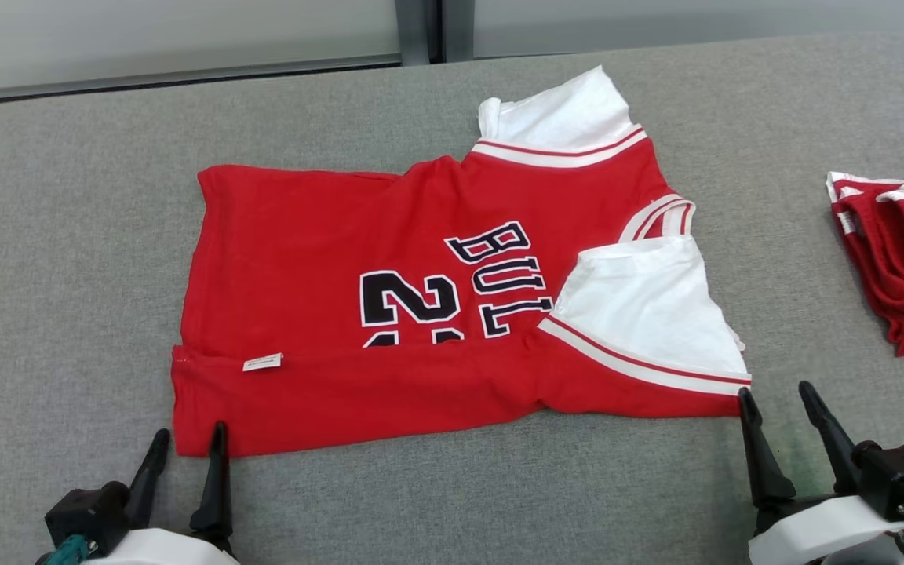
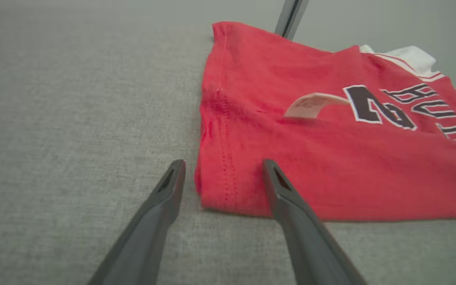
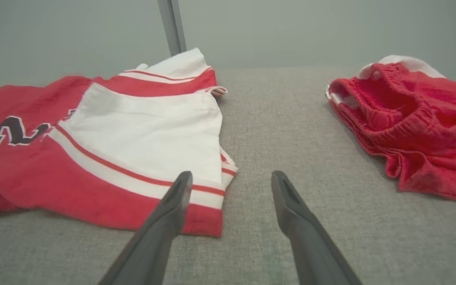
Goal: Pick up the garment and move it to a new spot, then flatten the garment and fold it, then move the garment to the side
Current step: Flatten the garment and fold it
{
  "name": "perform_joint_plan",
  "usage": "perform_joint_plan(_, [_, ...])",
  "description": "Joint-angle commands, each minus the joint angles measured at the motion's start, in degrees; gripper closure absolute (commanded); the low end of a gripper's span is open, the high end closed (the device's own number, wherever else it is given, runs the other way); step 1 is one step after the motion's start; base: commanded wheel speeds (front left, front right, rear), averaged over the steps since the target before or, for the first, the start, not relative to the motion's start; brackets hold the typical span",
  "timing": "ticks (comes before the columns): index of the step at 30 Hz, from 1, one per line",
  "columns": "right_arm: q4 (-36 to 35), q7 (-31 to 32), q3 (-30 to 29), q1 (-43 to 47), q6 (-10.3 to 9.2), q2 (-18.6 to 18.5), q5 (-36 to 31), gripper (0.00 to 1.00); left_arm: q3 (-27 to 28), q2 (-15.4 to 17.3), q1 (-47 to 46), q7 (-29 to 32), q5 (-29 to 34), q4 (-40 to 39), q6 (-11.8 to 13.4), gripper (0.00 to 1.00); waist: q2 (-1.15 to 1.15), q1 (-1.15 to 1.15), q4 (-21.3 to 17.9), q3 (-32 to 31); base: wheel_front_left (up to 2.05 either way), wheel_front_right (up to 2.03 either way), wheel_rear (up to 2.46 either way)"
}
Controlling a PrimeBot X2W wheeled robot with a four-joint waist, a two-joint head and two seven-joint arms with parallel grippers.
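Note:
The garment (image 1: 389,314) is a red jersey with white sleeves and black lettering, lying spread on the grey surface with its near long edge folded up over the front. My left gripper (image 1: 189,443) stands open at the jersey's near left corner (image 2: 228,186), one finger over the cloth, the other beside it. My right gripper (image 1: 778,404) is open at the near right corner by the white sleeve (image 3: 152,138), its left finger at the red hem (image 3: 202,221). Nothing is held.
A second red garment (image 1: 903,259), crumpled with a white trim, lies at the right edge of the grey padded surface (image 1: 75,235); it also shows at the right of the right wrist view (image 3: 418,118). A pale wall with a dark post (image 1: 421,27) runs behind.

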Motion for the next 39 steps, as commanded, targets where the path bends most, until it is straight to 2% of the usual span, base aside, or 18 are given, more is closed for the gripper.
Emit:
perform_joint_plan(1, [2.97,0.08,-0.08,-1.56,-0.03,-0.21,0.61,0.00,0.14,-0.14,-2.20,0.15,-1.01,2.21,-0.84,0.00,0.00,0.00,1.08,1.65,0.00,0.00,0.00])
perform_joint_plan(7, [9.42,-0.02,1.40,-4.58,-0.03,0.40,1.78,0.00,-0.53,-0.90,-4.60,1.86,-3.27,8.07,-2.79,0.00,0.00,0.00,1.96,3.02,0.00,0.00,0.00])
perform_joint_plan(8, [10.45,0.39,1.63,-5.05,-0.03,0.63,2.47,0.27,-0.62,-1.13,-4.98,1.75,-3.45,8.70,-2.93,0.00,0.00,0.00,2.03,3.26,0.00,0.00,0.00])
perform_joint_plan(9, [11.21,0.21,1.73,-5.45,-0.03,0.52,2.47,0.59,-0.97,-1.22,-5.36,2.06,-3.75,9.36,-3.26,0.09,0.00,0.00,2.12,3.40,0.00,0.00,0.00])
perform_joint_plan(10, [11.85,0.23,2.11,-5.75,-0.03,0.73,3.12,0.97,-1.18,-1.28,-5.64,2.05,-3.91,9.85,-3.50,0.77,0.00,0.00,2.24,3.45,0.00,0.00,0.00])
perform_joint_plan(11, [12.47,0.48,2.23,-5.91,-0.03,0.81,3.46,1.00,-1.22,-1.17,-5.81,1.76,-3.85,10.18,-3.53,1.00,0.00,0.00,2.34,3.48,0.00,0.00,0.00])
perform_joint_plan(13, [12.72,-0.12,2.04,-6.03,-0.10,0.50,4.04,1.00,-1.39,-0.79,-6.16,1.32,-3.47,10.41,-3.67,1.00,0.00,0.00,2.61,3.37,0.00,0.00,0.00])
perform_joint_plan(17, [10.98,-1.26,1.37,-4.14,-0.10,0.08,5.13,1.00,-0.55,0.77,-5.51,0.69,-2.69,9.87,-2.38,1.00,0.00,0.00,2.87,2.33,0.00,0.00,0.00])
perform_joint_plan(20, [9.15,-1.26,0.42,-0.98,-0.10,0.28,5.41,1.00,-0.74,1.16,-3.79,1.71,-3.34,8.98,-2.74,1.00,0.00,0.00,3.44,0.13,0.00,0.00,0.00])
perform_joint_plan(27, [4.07,1.64,-2.20,9.21,-0.10,1.92,5.87,1.00,-0.80,2.26,4.02,6.98,-4.76,2.31,-0.82,1.00,0.00,0.00,4.18,-5.52,0.00,0.00,0.00])
perform_joint_plan(32, [1.75,3.73,-2.11,13.87,-0.09,2.74,6.37,1.00,-1.61,2.74,8.30,10.76,-5.57,-1.92,-0.07,1.00,0.00,0.00,4.34,-7.22,0.00,0.00,0.00])
perform_joint_plan(33, [1.20,3.88,-2.05,14.17,-0.09,2.78,6.06,0.80,-1.78,2.82,8.39,10.89,-5.39,-2.84,-0.13,1.00,0.00,0.00,4.25,-7.26,0.00,0.00,0.00])
perform_joint_plan(34, [0.59,3.47,-2.05,14.03,-0.08,2.84,5.67,0.18,-1.87,2.60,8.38,11.18,-5.73,-3.42,-0.23,0.52,0.00,0.00,4.03,-7.33,0.00,0.00,0.00])
perform_joint_plan(35, [0.29,2.85,-2.29,13.55,-0.08,2.69,4.96,0.00,-1.88,2.46,8.20,11.08,-5.88,-3.94,-0.29,0.00,0.00,0.00,3.77,-7.40,0.00,0.00,0.00])
perform_joint_plan(39, [-1.47,0.15,-2.69,10.40,-0.03,2.87,2.97,0.00,-1.04,1.89,6.08,7.84,-4.71,-6.02,0.90,0.00,0.00,0.00,2.86,-7.41,0.00,0.00,0.00])
